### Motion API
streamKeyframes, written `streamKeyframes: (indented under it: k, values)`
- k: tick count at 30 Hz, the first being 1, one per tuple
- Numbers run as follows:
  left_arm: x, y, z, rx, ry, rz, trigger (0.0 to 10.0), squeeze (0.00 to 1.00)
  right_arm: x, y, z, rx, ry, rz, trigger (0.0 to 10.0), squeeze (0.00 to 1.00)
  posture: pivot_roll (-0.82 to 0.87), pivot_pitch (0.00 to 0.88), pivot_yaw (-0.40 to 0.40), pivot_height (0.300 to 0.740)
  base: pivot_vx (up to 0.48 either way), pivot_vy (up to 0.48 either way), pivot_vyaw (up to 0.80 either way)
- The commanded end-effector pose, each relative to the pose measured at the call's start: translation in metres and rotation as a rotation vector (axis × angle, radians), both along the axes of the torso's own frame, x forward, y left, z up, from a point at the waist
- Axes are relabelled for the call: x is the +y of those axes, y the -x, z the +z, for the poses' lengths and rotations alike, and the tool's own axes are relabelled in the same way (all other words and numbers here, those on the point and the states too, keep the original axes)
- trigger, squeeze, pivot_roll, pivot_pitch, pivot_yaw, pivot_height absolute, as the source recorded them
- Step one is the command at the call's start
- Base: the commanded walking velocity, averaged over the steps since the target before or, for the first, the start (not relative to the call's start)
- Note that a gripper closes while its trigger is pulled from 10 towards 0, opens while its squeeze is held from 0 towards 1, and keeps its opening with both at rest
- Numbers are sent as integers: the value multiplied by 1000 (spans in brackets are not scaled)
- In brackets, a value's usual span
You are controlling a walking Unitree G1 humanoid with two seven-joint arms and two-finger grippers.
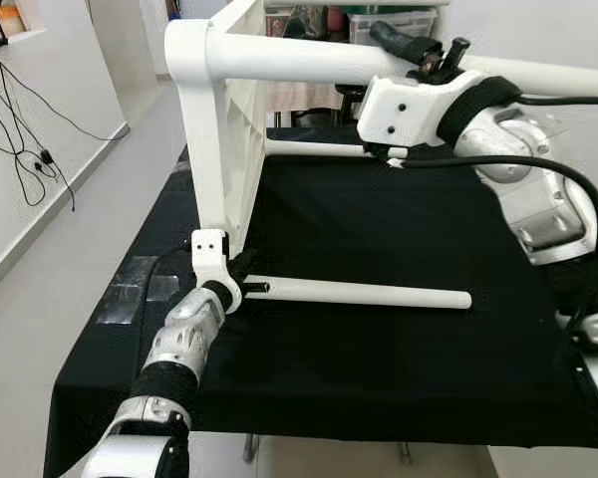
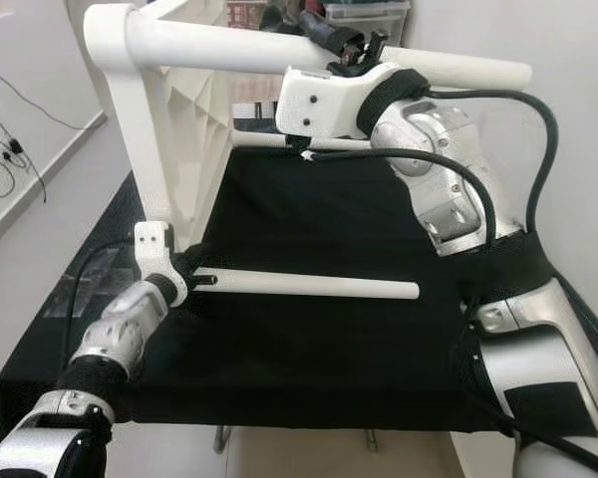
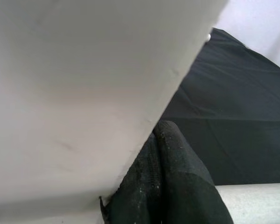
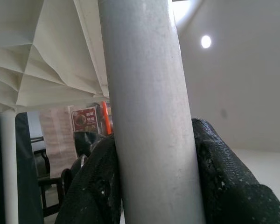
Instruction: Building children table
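Observation:
A white children's table (image 1: 229, 149) lies on its side on the black-covered worktable (image 1: 379, 378). Its ribbed underside faces right. The upper leg (image 1: 299, 60) runs level across the top, and my right gripper (image 1: 434, 55) is shut around it; both black fingers (image 4: 224, 186) press on the tube (image 4: 149, 116). A lower white leg (image 1: 369, 293) lies along the cloth, its free end pointing away from the table's bottom corner. My left gripper (image 1: 241, 277) sits at that corner, and its fingers (image 3: 177, 186) lie closed together against the white panel (image 3: 84, 93).
The cloth hangs over the worktable's near edge, and pale floor runs along its left side. Cables (image 1: 30, 149) trail down the left wall. Clear storage bins (image 1: 394, 22) stand behind the table. Shiny tape (image 1: 130, 289) lies at the cloth's left edge.

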State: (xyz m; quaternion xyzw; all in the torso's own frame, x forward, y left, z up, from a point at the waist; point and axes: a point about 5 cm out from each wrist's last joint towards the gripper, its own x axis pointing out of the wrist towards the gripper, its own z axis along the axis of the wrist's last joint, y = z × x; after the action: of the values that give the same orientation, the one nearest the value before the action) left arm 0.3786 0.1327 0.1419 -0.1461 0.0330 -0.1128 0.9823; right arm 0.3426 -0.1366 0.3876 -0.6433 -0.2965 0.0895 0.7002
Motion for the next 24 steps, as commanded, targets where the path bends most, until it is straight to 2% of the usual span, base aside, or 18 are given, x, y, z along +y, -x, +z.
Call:
streamKeyframes:
  k: [1, 2, 4, 5, 6, 7, 9, 11, 12, 14, 15, 16, 18, 19, 20, 21, 23, 24]
  values:
    - [27, -4, 2, 4, -18, 86, 10000, 0, 0, 7, 10, -19, -63, 35, 0, 0, -201, 48, 26, 740, 0, 0, 0]
    - [36, -9, 11, -12, -36, 121, 10000, 0, -1, 9, 10, -13, -69, 37, 0, 0, -213, 49, 34, 740, 0, 0, 0]
    - [36, -9, 11, -12, -36, 121, 10000, 0, -1, 9, 10, -13, -69, 37, 0, 0, -213, 49, 34, 740, 0, 0, 0]
    - [50, -14, 22, -34, -53, 174, 10000, 0, -5, 10, 10, -2, -85, 27, 0, 0, -217, 49, 37, 740, 0, 0, 0]
    - [50, -14, 22, -34, -53, 174, 10000, 0, -5, 10, 10, -2, -85, 27, 0, 0, -217, 49, 37, 740, 0, 0, 0]
    - [69, -17, 37, -70, -67, 242, 10000, 0, -14, 10, 9, 7, -116, -14, 0, 0, -216, 47, 36, 740, 0, 0, 0]
    - [97, -19, 61, -127, -72, 326, 10000, 0, -33, 8, 8, 19, -173, -93, 0, 0, -202, 45, 33, 740, 0, 0, 0]
    - [116, -19, 83, -186, -83, 362, 10000, 0, -50, 5, 6, 25, -222, -165, 0, 0, -191, 40, 33, 740, 0, 0, 0]
    - [116, -19, 83, -186, -83, 362, 10000, 0, -50, 5, 6, 25, -222, -165, 0, 0, -191, 40, 33, 740, 0, 0, 0]
    - [133, -16, 118, -289, -149, 366, 10000, 0, -73, 3, -1, 36, -313, -267, 0, 0, -178, 35, 36, 740, 0, 0, 0]
    - [133, -16, 118, -289, -149, 366, 10000, 0, -73, 3, -1, 36, -313, -267, 0, 0, -178, 35, 36, 740, 0, 0, 0]
    - [139, -14, 150, -381, -215, 337, 10000, 0, -87, 2, -11, 58, -438, -329, 0, 0, -151, 24, 36, 740, 0, 0, 0]
    - [139, -14, 150, -381, -215, 337, 10000, 0, -87, 2, -11, 58, -438, -329, 0, 0, -151, 24, 36, 740, 0, 0, 0]
    - [137, -14, 165, -422, -233, 316, 10000, 0, -90, 1, -19, 80, -489, -343, 0, 0, -128, 15, 37, 740, 0, 0, 0]
    - [133, -13, 185, -479, -267, 282, 10000, 0, -91, -1, -33, 147, -608, -335, 0, 0, -104, 3, 38, 740, 0, 0, 0]
    - [133, -13, 185, -479, -267, 282, 10000, 0, -91, -1, -33, 147, -608, -335, 0, 0, -104, 3, 38, 740, 0, 0, 0]
    - [120, -8, 225, -590, -330, 203, 10000, 0, -85, -5, -71, 307, -830, -319, 0, 0, -73, 0, 31, 740, 0, 0, 0]
    - [120, -8, 225, -590, -330, 203, 10000, 0, -85, -5, -71, 307, -830, -319, 0, 0, -73, 0, 31, 740, 0, 0, 0]
